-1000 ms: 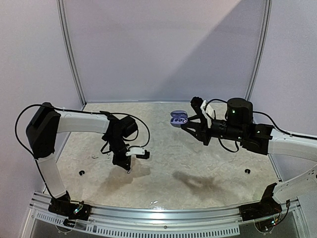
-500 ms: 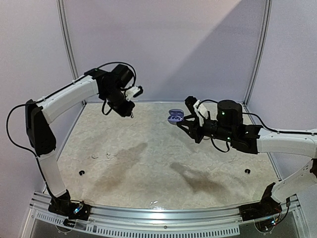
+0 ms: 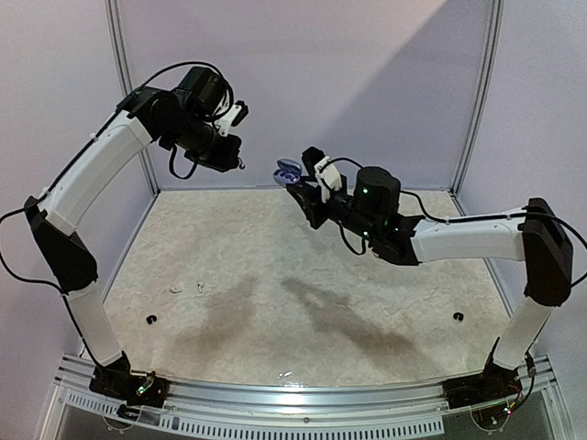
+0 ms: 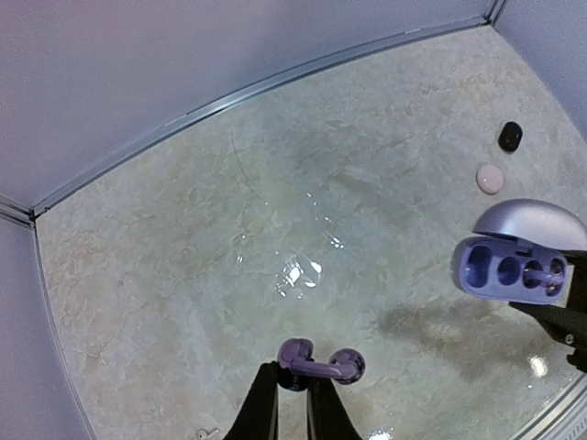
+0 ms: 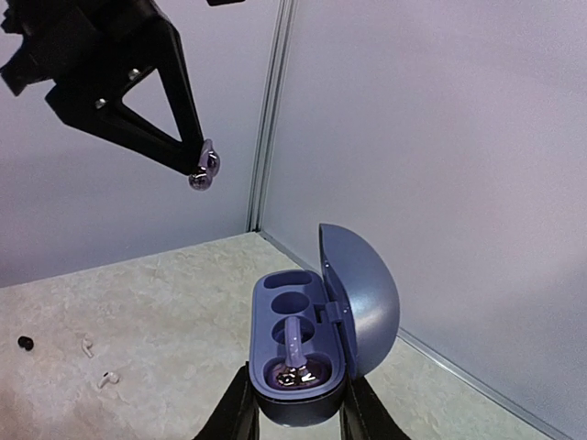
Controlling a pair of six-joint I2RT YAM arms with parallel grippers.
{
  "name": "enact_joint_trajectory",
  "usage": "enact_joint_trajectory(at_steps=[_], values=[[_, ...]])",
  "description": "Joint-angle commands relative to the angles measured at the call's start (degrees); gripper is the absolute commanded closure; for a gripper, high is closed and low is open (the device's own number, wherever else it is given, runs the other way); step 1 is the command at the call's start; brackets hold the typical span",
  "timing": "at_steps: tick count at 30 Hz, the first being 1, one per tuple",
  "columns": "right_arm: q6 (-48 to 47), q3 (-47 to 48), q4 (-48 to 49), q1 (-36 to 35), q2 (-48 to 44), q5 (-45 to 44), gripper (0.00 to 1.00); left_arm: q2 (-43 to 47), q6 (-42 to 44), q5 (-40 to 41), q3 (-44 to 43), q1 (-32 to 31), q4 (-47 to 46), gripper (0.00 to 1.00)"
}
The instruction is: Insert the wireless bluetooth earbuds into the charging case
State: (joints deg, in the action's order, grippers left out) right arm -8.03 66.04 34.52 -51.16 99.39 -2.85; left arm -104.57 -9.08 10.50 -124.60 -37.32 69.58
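Pale marbled table (image 3: 367, 302), lilac walls. Raised mid-air toward the far side, the right gripper (image 5: 298, 408) clamps the open charging case (image 5: 307, 339), one socket (image 5: 289, 300) free. Left of it, the left gripper (image 4: 292, 394) pinches a purple earbud (image 4: 319, 365): line its stem with that socket, lower slowly, then release.

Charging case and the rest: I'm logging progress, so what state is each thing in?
charging case, lid open, one slot empty, held in the air
seated earbud, lying in the case
held earbud, pinched in mid-air, outside the case
left gripper, shut on the held earbud
right gripper, shut on the charging case
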Motion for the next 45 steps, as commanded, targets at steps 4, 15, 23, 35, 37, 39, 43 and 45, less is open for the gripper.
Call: enact_joint_trajectory(at_steps=[4, 15, 23, 35, 37, 39, 43, 45], values=[[-0.7, 9.8, 2.4, -1.2, 7.4, -2.3, 1.0, 1.4, -3.2, -1.9, -3.0, -1.3, 0.1, 1.0], [-1.1, 13.1, 2.0, -1.7, 10.1, -1.3, 1.0, -0.5, -1.7, -3.0, -6.3, -4.0, -4.4, 1.0], [-1.0, 13.3, 2.3, -1.9, 10.0, -0.9, 1.0, -1.5, -1.6, -3.2, -2.5, -4.5, -7.7, 1.0], [-1.6, 13.4, 2.5, -2.1, 9.2, -1.1, 1.0, -2.2, -0.2, -1.0, -0.6, -4.6, -8.9, 1.0], [-1.5, 13.8, 2.5, -2.1, 9.1, -1.0, 1.0, -2.1, -0.1, -1.0, -0.1, -4.6, -8.8, 1.0], [-1.0, 14.5, 2.2, -2.1, 9.3, -0.9, 1.0, -2.1, -0.1, -0.9, 0.0, -4.6, -8.8, 1.0], [-0.3, 14.7, 2.7, -2.1, 9.5, 0.1, 1.0, -2.1, 0.7, -0.5, 0.3, -4.6, -9.6, 1.0], [-0.3, 14.5, 2.9, -2.1, 9.5, 0.3, 1.0, -2.2, 1.1, -0.4, 0.3, -4.6, -9.7, 1.0]])
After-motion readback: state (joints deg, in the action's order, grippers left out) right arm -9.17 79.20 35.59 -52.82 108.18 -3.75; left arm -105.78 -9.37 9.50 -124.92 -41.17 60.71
